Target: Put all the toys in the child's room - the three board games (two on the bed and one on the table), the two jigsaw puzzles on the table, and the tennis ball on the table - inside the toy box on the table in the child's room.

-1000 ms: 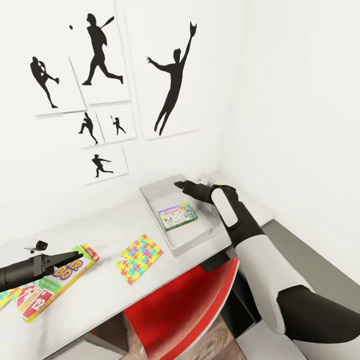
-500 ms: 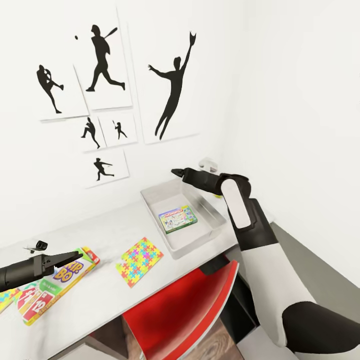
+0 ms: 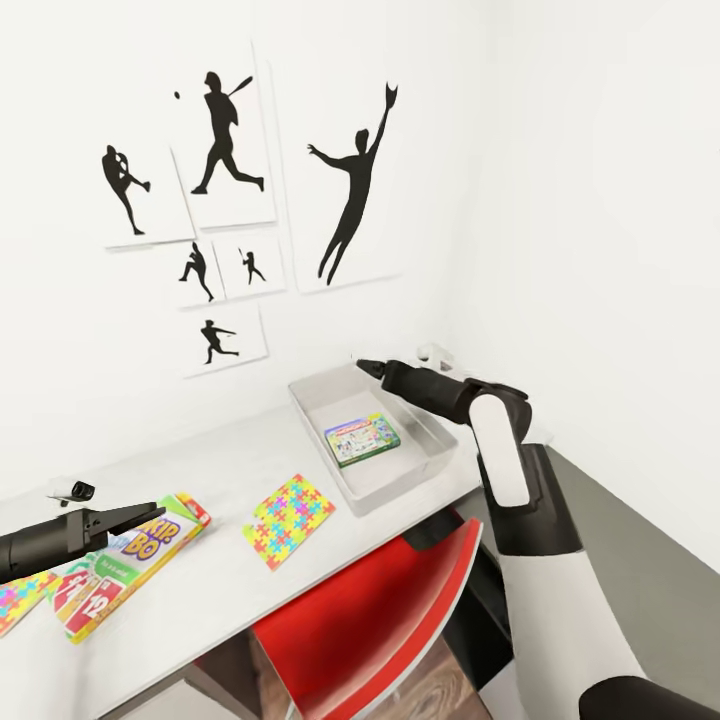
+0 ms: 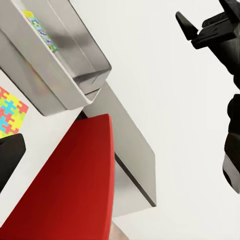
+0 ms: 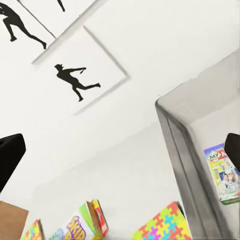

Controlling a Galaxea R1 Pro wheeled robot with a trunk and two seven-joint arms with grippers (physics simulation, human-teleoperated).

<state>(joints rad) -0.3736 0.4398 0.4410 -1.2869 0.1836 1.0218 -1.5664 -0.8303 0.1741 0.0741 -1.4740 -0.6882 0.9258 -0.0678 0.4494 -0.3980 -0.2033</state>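
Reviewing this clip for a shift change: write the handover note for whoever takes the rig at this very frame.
Right gripper: above the toy box, holding nothing; jaw gap can't be read.
Left gripper: over the Skip-Bo game, jaws look open, nothing gripped.
Done: green-edged board game lies inside the toy box.
Left: Skip-Bo game and a jigsaw puzzle on the table; a second jigsaw puzzle at the frame's left edge.
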